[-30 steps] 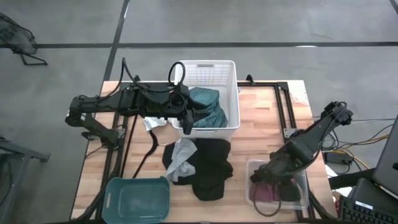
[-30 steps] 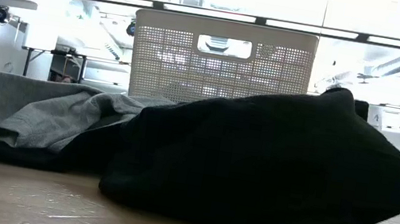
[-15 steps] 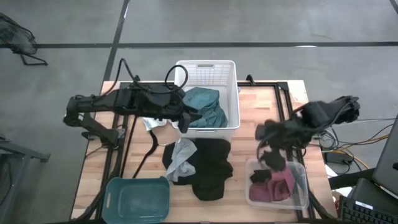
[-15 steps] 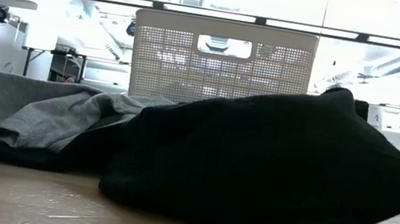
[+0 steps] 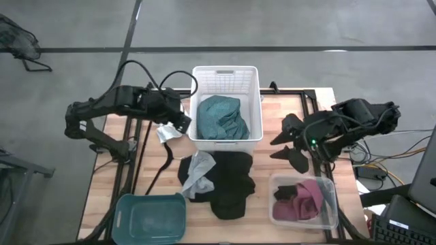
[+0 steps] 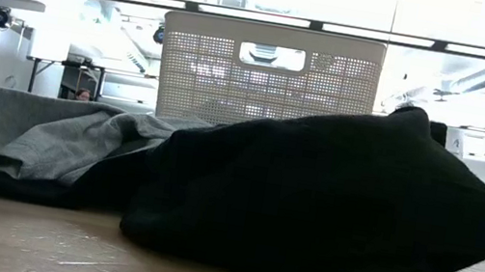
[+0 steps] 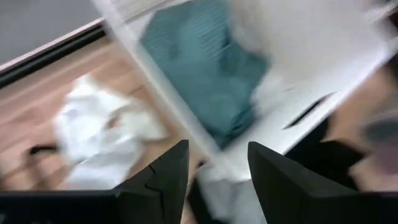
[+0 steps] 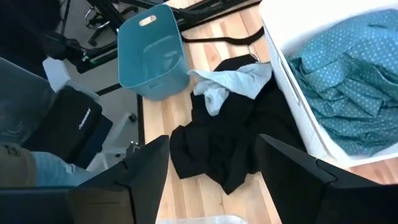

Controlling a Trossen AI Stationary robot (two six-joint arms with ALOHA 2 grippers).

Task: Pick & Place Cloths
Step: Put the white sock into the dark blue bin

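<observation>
A teal-green cloth [image 5: 221, 116] lies bunched inside the white basket [image 5: 257, 102]. A small white cloth [image 5: 167, 133] rests on the table by the basket's left wall. Black cloths [image 5: 228, 182] are heaped near the table's middle with a light grey cloth [image 5: 197, 170] draped over their left side. A maroon cloth [image 5: 308, 199] and a black one [image 5: 285, 192] lie in the clear tray [image 5: 334, 216]. My left gripper [image 5: 182, 121] hangs open over the white cloth, just left of the basket. My right gripper [image 5: 289, 148] hovers open above the bare table, far of the clear tray.
A teal tray [image 5: 151, 214] stands at the table's near left corner. A black cord [image 5: 163, 160] runs along the table left of the heap. Bare wood lies between the basket and the right arm. In the low view the black heap [image 6: 329, 208] fills the foreground before the basket [image 6: 267, 72].
My left gripper has drawn back out of the basket toward the table's left, and the teal-green cloth stays inside. My right gripper has risen out of the clear tray and moved toward the far edge, turning level. The maroon cloth is left in the tray.
</observation>
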